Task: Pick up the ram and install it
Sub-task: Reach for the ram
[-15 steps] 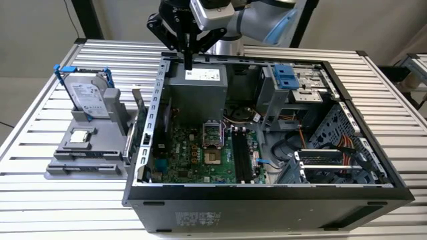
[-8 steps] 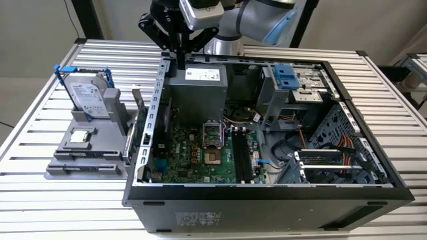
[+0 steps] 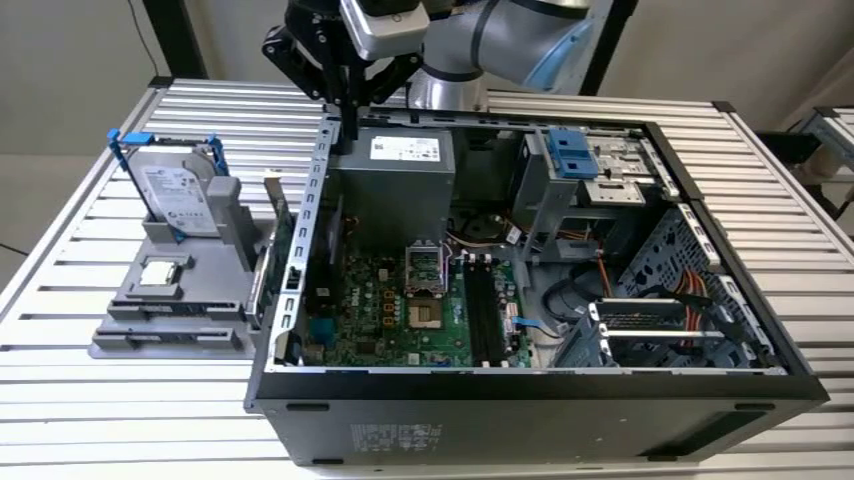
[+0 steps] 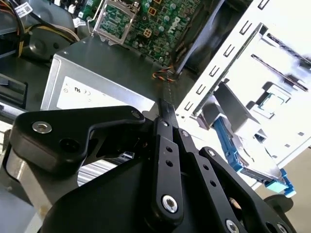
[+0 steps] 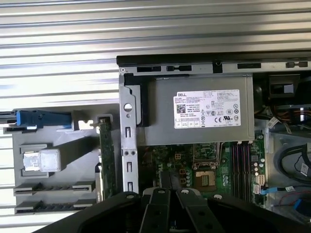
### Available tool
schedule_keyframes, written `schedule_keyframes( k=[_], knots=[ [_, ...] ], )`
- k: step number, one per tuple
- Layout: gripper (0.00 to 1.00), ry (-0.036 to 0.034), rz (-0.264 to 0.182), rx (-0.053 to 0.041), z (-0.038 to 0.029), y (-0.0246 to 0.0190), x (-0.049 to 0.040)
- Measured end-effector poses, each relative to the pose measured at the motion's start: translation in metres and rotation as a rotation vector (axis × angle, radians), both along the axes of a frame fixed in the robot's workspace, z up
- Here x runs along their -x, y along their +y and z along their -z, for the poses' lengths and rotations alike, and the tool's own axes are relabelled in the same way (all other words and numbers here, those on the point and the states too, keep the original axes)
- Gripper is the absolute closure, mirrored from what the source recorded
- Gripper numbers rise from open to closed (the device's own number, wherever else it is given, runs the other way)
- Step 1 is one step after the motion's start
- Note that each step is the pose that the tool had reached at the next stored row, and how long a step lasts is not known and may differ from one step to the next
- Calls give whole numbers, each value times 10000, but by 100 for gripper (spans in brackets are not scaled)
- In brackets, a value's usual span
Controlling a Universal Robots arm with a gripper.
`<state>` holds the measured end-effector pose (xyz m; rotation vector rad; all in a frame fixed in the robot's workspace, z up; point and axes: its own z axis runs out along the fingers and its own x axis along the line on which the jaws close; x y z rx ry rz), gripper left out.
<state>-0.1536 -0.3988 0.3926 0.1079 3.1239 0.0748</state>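
Observation:
The expansion card is a thin green board standing on edge in the grey holder (image 3: pixel 174 300), just outside the case wall on the exterior view's left. In the first wrist view the expansion card lies beside the case's metal edge. My gripper (image 3: pixel 350 138) hangs over the back corner of the open computer case, above the power supply (image 3: pixel 390 170), a little behind and inward of the expansion card. Its black fingers (image 4: pixel 166 112) are shut together with nothing between them. The gripper (image 5: pixel 165 178) shows over the motherboard edge. The dark memory slots (image 3: pixel 478 312) lie on the motherboard.
A silver hard drive in a blue frame (image 3: pixel 176 190) stands upright in the holder, with a small square silver chip (image 3: pixel 160 272) in front of it. The open case (image 3: pixel 534 385) sits on a slatted metal table (image 3: pixel 107 420). Cables and a drive cage (image 3: pixel 587 165) fill the exterior view's right.

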Motion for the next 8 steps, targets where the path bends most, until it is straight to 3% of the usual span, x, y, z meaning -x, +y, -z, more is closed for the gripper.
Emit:
schedule_keyframes(
  k=[8],
  knots=[
    [100, 0, -55, 0, 0, 0, 115]
  ],
)
